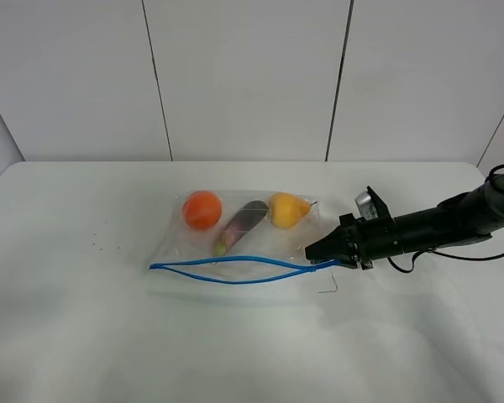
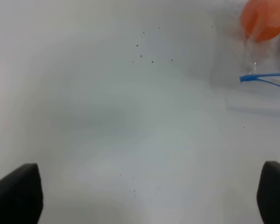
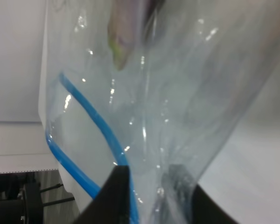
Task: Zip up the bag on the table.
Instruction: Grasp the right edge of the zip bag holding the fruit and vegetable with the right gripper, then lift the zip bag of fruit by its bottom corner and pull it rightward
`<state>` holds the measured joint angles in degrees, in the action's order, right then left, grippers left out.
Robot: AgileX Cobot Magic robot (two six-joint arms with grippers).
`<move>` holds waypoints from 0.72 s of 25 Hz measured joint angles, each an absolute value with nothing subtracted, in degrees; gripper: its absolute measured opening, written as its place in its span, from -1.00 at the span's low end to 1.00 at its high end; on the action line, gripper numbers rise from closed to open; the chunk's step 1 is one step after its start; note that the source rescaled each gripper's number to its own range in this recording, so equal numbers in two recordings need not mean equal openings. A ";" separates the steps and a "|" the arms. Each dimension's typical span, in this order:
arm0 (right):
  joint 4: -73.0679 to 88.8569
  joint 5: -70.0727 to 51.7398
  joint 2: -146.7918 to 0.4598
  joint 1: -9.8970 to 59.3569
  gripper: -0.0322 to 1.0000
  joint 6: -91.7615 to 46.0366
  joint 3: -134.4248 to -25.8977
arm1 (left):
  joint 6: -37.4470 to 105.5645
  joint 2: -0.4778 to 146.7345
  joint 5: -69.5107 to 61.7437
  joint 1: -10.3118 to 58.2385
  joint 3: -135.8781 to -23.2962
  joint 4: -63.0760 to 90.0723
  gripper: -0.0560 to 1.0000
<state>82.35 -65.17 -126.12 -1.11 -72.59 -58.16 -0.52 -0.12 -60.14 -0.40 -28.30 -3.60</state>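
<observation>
Pale wall panels with dark vertical seams close off the room behind the counter, a broad white matte top with rounded far corners. My right arm stretches low across the counter's right side, black, with cables trailing behind it. The bag lies flat near the counter's middle, clear and crinkly. Its mouth faces the near edge, and its right end is at my right jaws. Those jaws are clamped on that end: in the right wrist view my dark fingers have the plastic and the blue strip pinched between them.

My left jaws hang over bare counter just beyond the bag's left end, spread wide, each fingertip at an outer corner of the left wrist view.

Inside the bag, along its far side, sit an orange, a purple eggplant and a yellow pear. The zipper strip shows as two blue lines, joined at both ends and parted in between. A few dark specks dot the counter to the left.
</observation>
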 joint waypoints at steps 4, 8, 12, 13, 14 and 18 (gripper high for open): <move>82.35 -65.17 -126.12 -1.11 -0.76 -72.59 -58.16 | -0.52 -0.12 -60.14 -0.40 -28.30 -3.60 1.00; 82.40 -65.17 -126.12 -1.11 -0.79 -72.59 -58.16 | -0.52 -0.12 -60.14 -0.40 -28.30 -3.60 1.00; 82.40 -65.17 -126.12 -1.11 -0.80 -72.59 -58.16 | -0.52 -0.12 -60.14 -0.40 -28.30 -3.60 1.00; 82.40 -65.17 -126.12 -1.11 -0.80 -72.59 -58.16 | -0.52 -0.12 -60.14 -0.40 -28.30 -3.60 1.00; 82.40 -65.17 -126.12 -1.11 -0.80 -72.59 -58.16 | -0.52 -0.12 -60.14 -0.40 -28.30 -3.60 1.00; 82.40 -65.17 -126.12 -1.11 -0.80 -73.01 -58.16 | -0.52 -0.12 -60.14 -0.40 -28.30 -3.60 1.00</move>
<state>82.40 -65.17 -126.12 -1.11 -73.01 -58.16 -0.52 -0.12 -60.14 -0.40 -28.30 -3.60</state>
